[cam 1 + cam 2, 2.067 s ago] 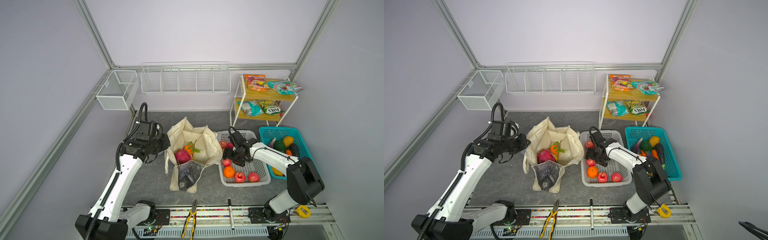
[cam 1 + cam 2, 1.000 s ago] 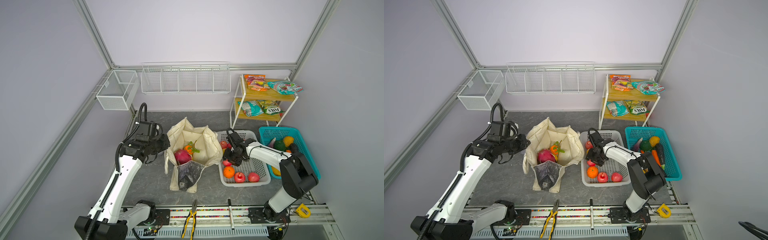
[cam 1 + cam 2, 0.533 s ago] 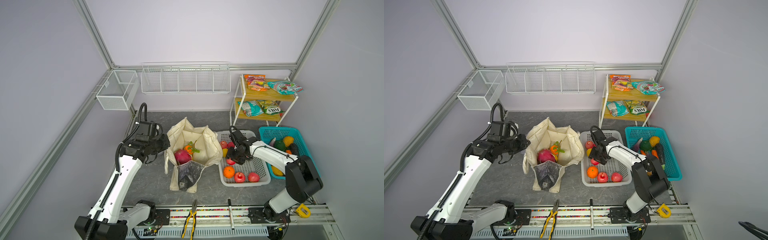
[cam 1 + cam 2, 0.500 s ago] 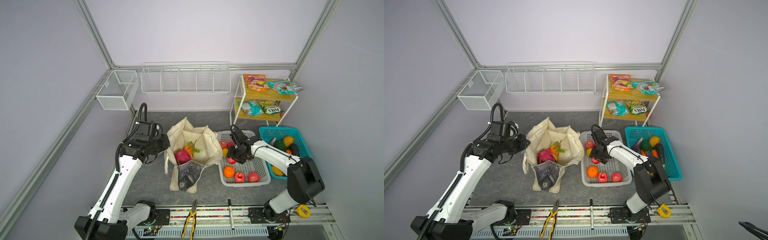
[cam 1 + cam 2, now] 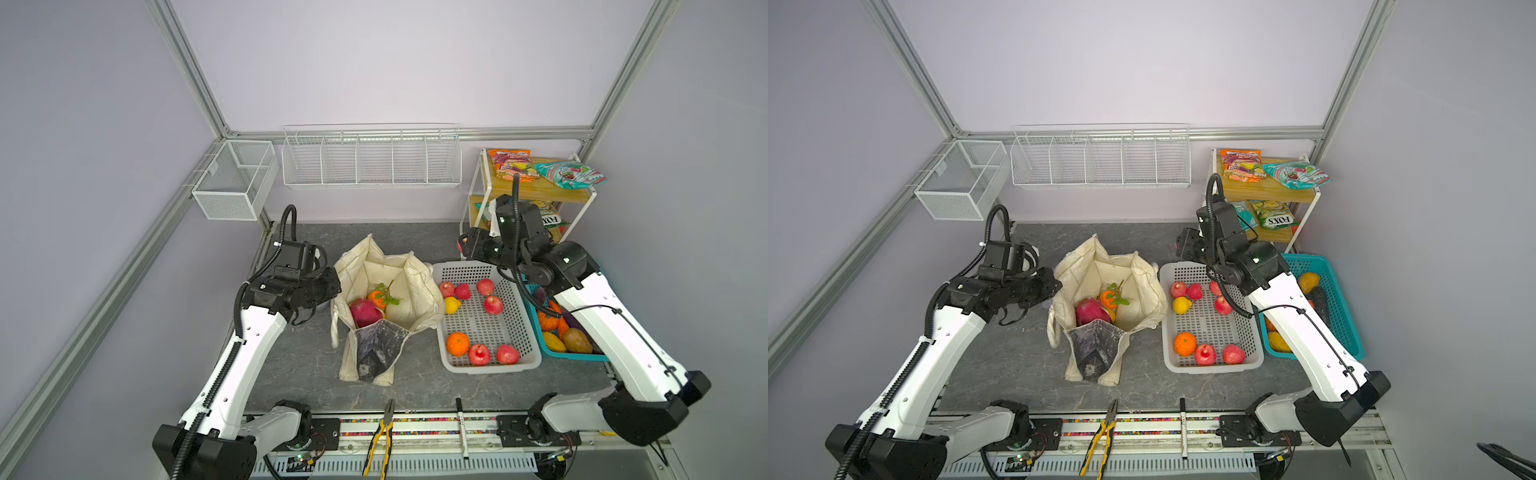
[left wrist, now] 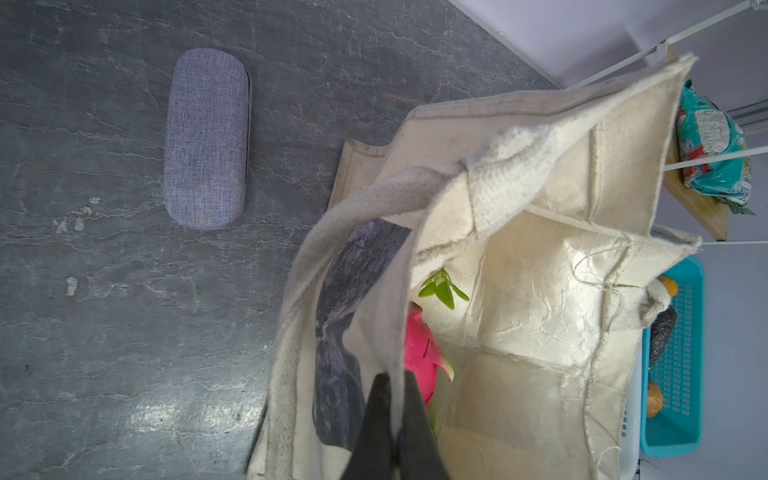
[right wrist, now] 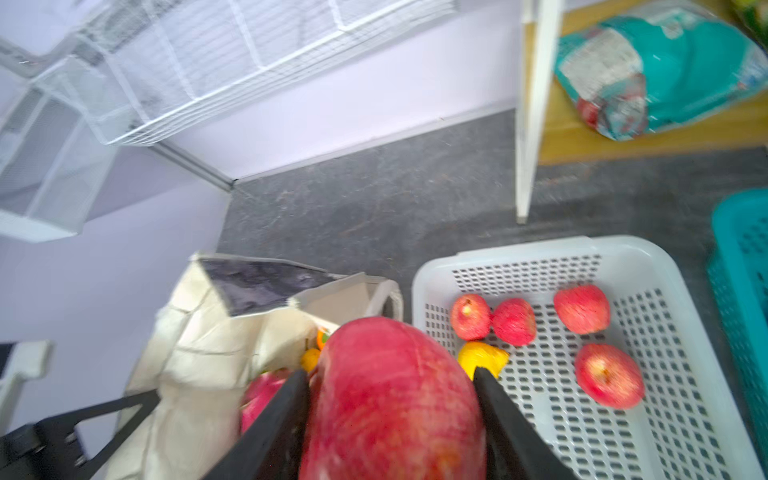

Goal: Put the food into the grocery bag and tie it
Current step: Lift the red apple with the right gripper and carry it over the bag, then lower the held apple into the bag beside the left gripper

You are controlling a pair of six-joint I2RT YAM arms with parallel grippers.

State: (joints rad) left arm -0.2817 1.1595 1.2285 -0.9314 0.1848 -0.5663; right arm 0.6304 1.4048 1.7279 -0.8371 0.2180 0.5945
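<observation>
The cream grocery bag (image 5: 419,291) (image 5: 1144,299) stands open at mid-table. My left gripper (image 5: 332,286) (image 5: 1054,286) (image 6: 392,384) is shut on the bag's left rim, and fabric shows pinched between its fingers in the left wrist view. Inside the bag lie a magenta dragon fruit (image 5: 365,312) (image 6: 422,353) and an orange with leaves (image 5: 377,297). My right gripper (image 5: 462,246) (image 5: 1179,248) (image 7: 390,374) is shut on a red apple (image 7: 395,399), held above the far left corner of the white basket (image 5: 490,368), beside the bag's right edge (image 7: 199,332).
The white basket (image 5: 1208,368) holds several apples, a lemon (image 5: 452,304) and an orange (image 5: 457,344). A teal basket (image 5: 1347,316) with vegetables sits at its right. Snack packets (image 5: 511,164) lie on the shelf behind. A grey case (image 6: 205,137) lies left of the bag. Pliers (image 5: 380,436) rest on the front rail.
My right gripper has risen out of the white basket with a red apple and moved toward the back. The left arm has kept still on the bag's rim.
</observation>
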